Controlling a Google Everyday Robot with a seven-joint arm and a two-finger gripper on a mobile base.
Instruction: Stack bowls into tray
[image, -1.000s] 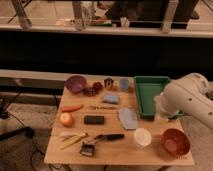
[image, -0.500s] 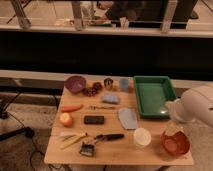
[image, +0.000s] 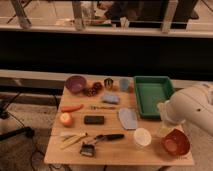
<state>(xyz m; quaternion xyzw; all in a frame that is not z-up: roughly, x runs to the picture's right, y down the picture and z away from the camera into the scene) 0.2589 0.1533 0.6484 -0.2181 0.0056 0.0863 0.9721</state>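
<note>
The glossy orange-red bowl (image: 175, 144) sits at the table's front right corner. The small white bowl (image: 142, 137) stands just left of it. The purple bowl (image: 75, 83) is at the back left. The green tray (image: 152, 95) lies at the back right with nothing in it. My white arm (image: 194, 107) comes in from the right. Its gripper (image: 167, 126) hangs well above the back-left rim of the orange-red bowl, between that bowl and the tray.
A small blue cup (image: 124, 84) stands left of the tray. Two grey-blue cloths (image: 128, 118) (image: 110, 98) lie mid-table. A carrot (image: 72, 107), an apple (image: 66, 119), a black block (image: 94, 120) and a black-handled brush (image: 102, 139) lie at the left and front.
The arm has moved slightly toward the front, off the tray's right edge. Its gripper hangs as high as before, by the orange-red bowl. No object has moved.
</note>
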